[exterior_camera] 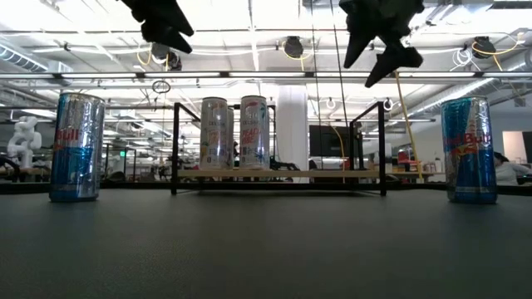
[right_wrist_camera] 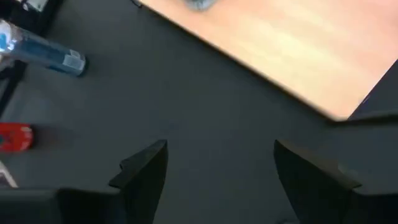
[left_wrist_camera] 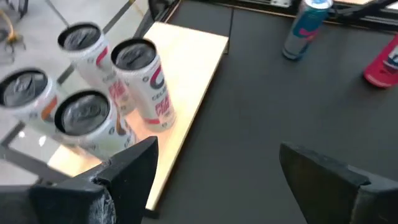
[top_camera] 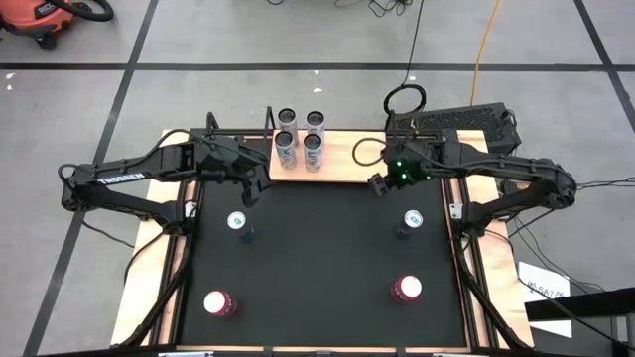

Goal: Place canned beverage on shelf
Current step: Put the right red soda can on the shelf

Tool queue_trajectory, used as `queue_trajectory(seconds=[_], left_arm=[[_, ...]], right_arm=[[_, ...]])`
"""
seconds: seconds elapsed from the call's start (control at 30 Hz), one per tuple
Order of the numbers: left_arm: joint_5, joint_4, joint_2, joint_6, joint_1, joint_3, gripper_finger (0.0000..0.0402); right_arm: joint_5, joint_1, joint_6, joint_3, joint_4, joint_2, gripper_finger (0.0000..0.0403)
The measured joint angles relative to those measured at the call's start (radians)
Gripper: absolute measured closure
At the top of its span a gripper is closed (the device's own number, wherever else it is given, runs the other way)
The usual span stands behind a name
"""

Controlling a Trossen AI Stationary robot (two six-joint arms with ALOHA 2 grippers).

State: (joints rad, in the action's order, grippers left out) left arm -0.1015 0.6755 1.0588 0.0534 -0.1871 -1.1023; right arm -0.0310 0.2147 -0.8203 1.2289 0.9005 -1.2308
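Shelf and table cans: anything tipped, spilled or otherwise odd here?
Nothing stands out. Four white cans stand upright, clustered at the left end of the light-wood shelf; two blue cans and two red cans stand upright on the black tabletop. No spills.

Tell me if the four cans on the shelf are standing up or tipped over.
Standing up. All four cans sit on their bases on the shelf; the high view shows their round tops, and the low view shows two upright side by side.

The near white can [left_wrist_camera: 144, 84] on the shelf [left_wrist_camera: 186, 74] reads "CELSIUS". The blue-and-silver can [exterior_camera: 76, 147] at the table's left carries partial "Bull" lettering. Other print is unreadable.
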Motion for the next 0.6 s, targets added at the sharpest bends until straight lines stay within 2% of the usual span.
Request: queue_trajectory(seconds=[0.2, 0.37, 0.43, 0.5, 0.6], left_arm=[[0.075, -0.066, 0.002, -0.083, 0.0, 0.0, 0.0068], [0.256, -0.077, 0.002, -0.088, -0.025, 0.0, 0.0068], [0.281, -0.083, 0.002, -0.088, -0.034, 0.0, 0.0068], [0.281, -0.104, 0.002, -0.087, -0.036, 0.0, 0.0068], [0.281, -0.16, 0.007, -0.085, -0.035, 0.0, 0.0068]], right_arm=[[-0.028, -0.166, -0.186, 0.001, 0.002, 0.002, 0.0124], [-0.079, -0.316, -0.28, 0.045, 0.002, 0.005, 0.0124], [-0.081, -0.363, -0.318, 0.063, 0.006, 0.005, 0.0124], [-0.059, -0.4, -0.369, 0.073, 0.009, 0.005, 0.0124], [0.053, -0.442, -0.474, 0.075, 0.037, 0.005, 0.0124]])
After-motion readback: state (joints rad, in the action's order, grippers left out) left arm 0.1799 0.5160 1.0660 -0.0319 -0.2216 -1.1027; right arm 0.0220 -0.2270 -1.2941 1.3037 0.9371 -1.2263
